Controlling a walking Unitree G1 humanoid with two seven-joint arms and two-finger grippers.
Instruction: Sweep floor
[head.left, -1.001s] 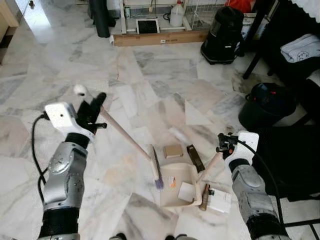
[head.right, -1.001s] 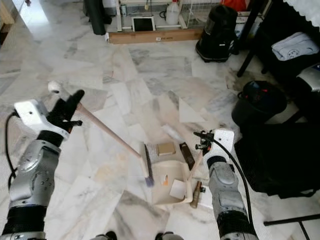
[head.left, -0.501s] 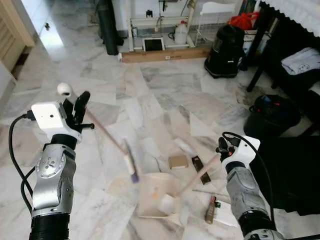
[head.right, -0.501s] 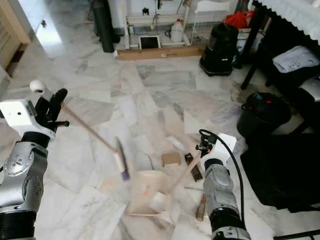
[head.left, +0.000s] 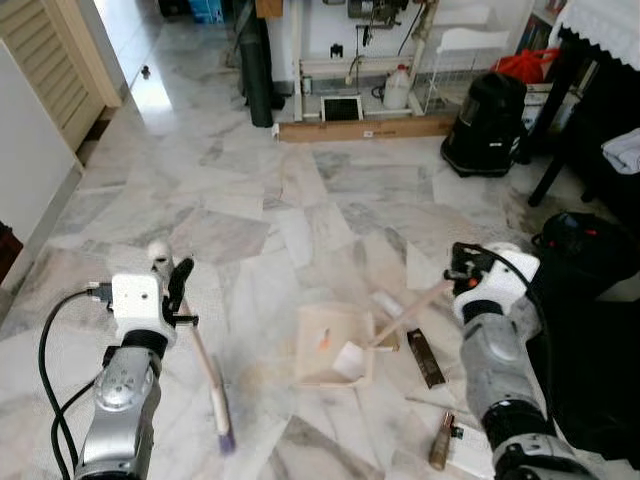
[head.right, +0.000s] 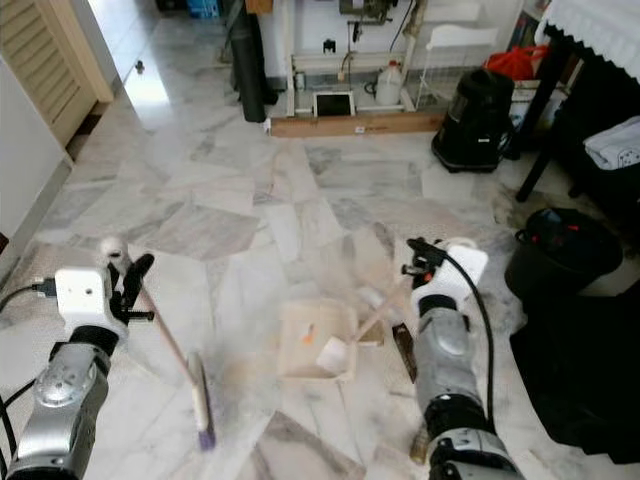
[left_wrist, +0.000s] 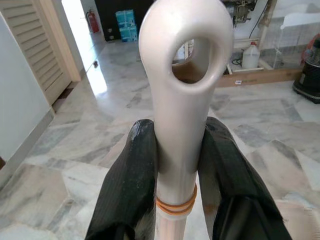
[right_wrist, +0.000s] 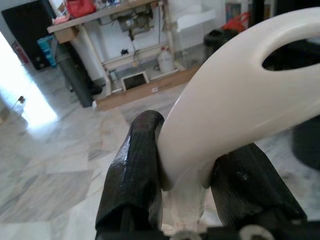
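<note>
both grippers lifted broom (head.left: 205, 375) and dustpan (head.left: 333, 346) off the debris

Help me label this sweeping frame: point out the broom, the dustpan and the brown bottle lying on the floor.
broom (head.right: 201, 404), right eye view, on the brush head.
dustpan (head.left: 322, 345), left eye view, on the pan's flat bottom.
brown bottle (head.left: 438, 455), left eye view, on its body.

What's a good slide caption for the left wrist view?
Left gripper with black fingers clamped on the broom handle, marble floor beyond.
</note>
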